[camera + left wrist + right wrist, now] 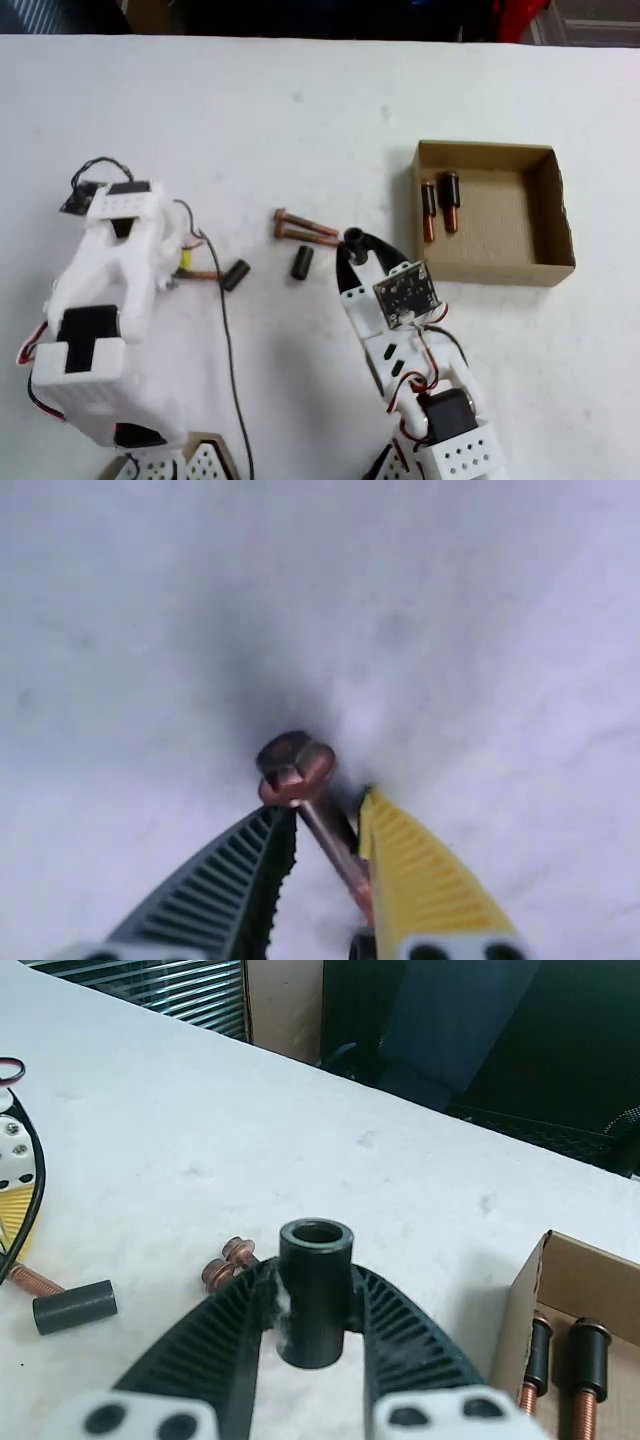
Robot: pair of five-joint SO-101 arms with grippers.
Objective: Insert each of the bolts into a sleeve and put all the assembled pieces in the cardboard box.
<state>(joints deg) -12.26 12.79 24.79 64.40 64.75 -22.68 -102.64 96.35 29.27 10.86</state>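
- We see the left arm (pixel 100 300) on the left side of the desk (pixel 300 110). It is bent low over the surface, with its wrist pointing toward the middle.
- The left pincer (pixel 325 820) is nearly closed on a copper bolt (pixel 297 765). Its grey finger (pixel 230 880) and yellow finger (pixel 420 880) press on the shaft just behind the flanged head.
- From above, this copper bolt lies almost flat on the desk. Its free end reaches a black sleeve (pixel 236 275) lying just beside the left pincer; we cannot tell whether the tip is inside it.
- The right arm (pixel 420 370) comes up from the near edge of the desk, right of centre, and leans forward and to the left.
- The right pincer (pixel 315 1282) is closed part-way around an upright sleeve (pixel 316 1260). Both black fingers touch its sides, and the open bore faces up.
- A loose sleeve (pixel 302 262) lies on the desk just beside the right pincer, between the two arms.
- Two spare bolts (pixel 305 228) lie side by side and touching, just beyond the loose sleeve.
- The cardboard box (pixel 545 215) sits open to the right of the right pincer. Two assembled pieces (pixel 440 207) lie next to each other against its left wall.
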